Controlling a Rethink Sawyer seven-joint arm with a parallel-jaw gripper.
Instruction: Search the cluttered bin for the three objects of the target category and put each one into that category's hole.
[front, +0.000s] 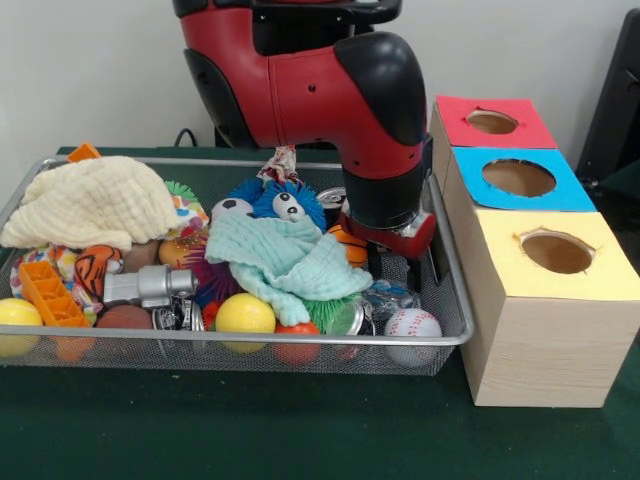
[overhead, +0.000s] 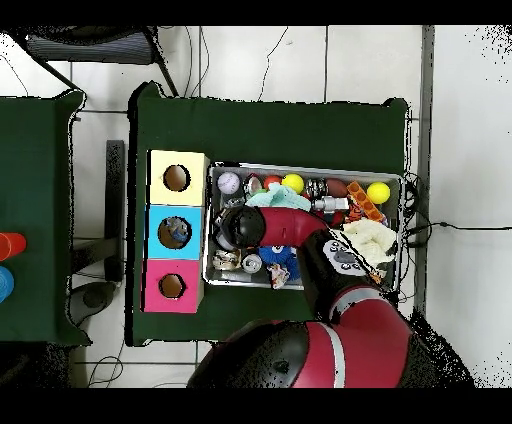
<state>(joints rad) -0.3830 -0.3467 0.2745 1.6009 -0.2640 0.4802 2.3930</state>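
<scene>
Overhead, arm (overhead: 275, 228) hides bin (overhead: 305, 170) centre

Light was even and fairly bright in both views, seemingly from overhead. In the front view the wall behind was washed pale, and soft glare sat on the arm (front: 340, 95) and on the bin (front: 300, 343) rim. Shadows were weak: a faint one lay on the tabletop (front: 250, 430) under the bin and beside the boxes (front: 545, 300). Small things in the bin looked soft, slightly blurred.
</scene>
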